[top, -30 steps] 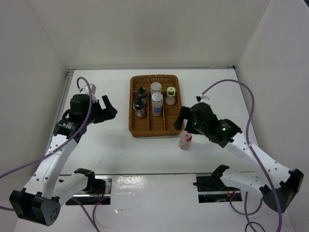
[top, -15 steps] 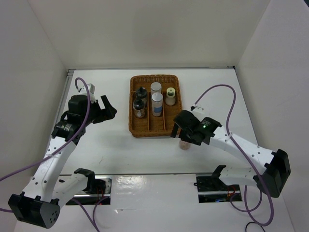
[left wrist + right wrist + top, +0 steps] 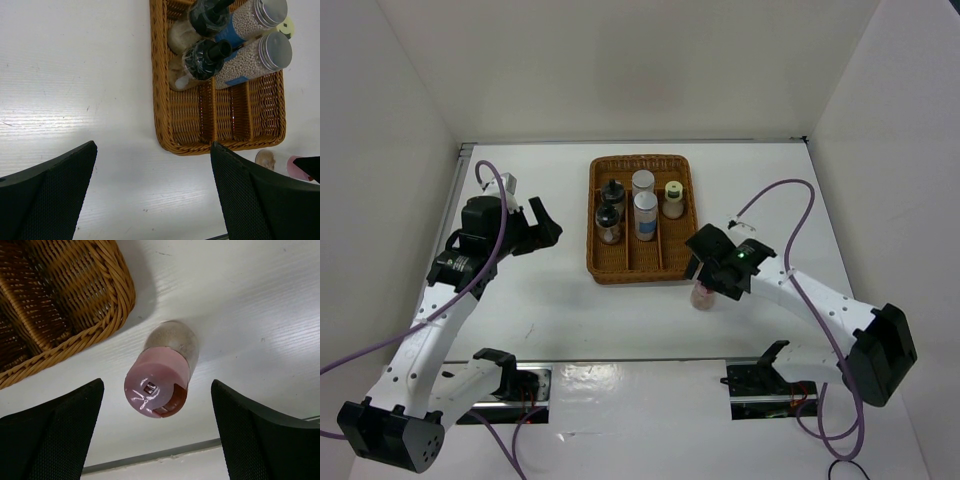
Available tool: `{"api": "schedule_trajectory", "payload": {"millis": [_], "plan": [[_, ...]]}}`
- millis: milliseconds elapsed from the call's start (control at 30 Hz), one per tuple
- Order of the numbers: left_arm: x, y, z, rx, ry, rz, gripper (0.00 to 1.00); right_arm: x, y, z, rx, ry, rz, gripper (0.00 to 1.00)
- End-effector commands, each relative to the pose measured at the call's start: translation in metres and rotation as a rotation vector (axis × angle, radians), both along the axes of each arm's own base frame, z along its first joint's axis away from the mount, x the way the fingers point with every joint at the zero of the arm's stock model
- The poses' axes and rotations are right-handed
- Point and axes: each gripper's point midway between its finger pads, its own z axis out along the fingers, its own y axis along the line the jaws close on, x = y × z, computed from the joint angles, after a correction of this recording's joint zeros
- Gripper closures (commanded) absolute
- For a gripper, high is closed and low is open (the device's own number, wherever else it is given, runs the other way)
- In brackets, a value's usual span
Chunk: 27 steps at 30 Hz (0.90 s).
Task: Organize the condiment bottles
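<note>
A pink-capped bottle [image 3: 159,385] stands upright on the table just off the near right corner of the wicker tray [image 3: 638,274]. My right gripper [image 3: 156,390] is open, with a finger on each side of the pink cap and a gap on both sides. In the top view the right gripper [image 3: 708,276] hangs over that bottle [image 3: 702,297]. Two dark-capped shakers [image 3: 610,207], two white cylinders [image 3: 644,200] and a yellow-capped bottle [image 3: 674,198] stand in the tray. My left gripper [image 3: 542,224] is open above bare table left of the tray, nothing between its fingers.
The tray's near third [image 3: 235,115] holds nothing; its dividers make three lanes. The table's front edge [image 3: 165,452] runs close below the pink-capped bottle. White walls enclose the table on the left, back and right.
My right gripper has swung down and nearer over the pink-capped bottle, so its fingers now flank the cap. The left arm and the bottles have not moved.
</note>
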Motion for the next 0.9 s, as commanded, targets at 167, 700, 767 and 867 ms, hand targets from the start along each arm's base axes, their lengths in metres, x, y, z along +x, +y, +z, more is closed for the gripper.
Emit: {"api": "schedule_trajectory", "payload": {"millis": [167, 700, 767, 867], "plan": [[0.002, -0.001, 0.007, -0.019, -0.037, -0.002, 0.0, 0.014, 0.002, -0.013, -0.044, -0.007, 0.006, 0.16], [0.001, -0.001, 0.009, -0.02, -0.046, -0.002, 0.0, -0.008, 0.019, 0.008, 0.079, 0.019, 0.102, 0.71], [0.001, -0.001, 0.009, -0.02, -0.046, -0.002, 0.0, -0.01, 0.026, 0.02, 0.104, 0.006, 0.149, 0.74], [0.001, -0.001, 0.009, -0.02, -0.046, -0.002, 0.0, -0.012, 0.039, 0.042, 0.16, -0.005, 0.223, 0.77]]}}
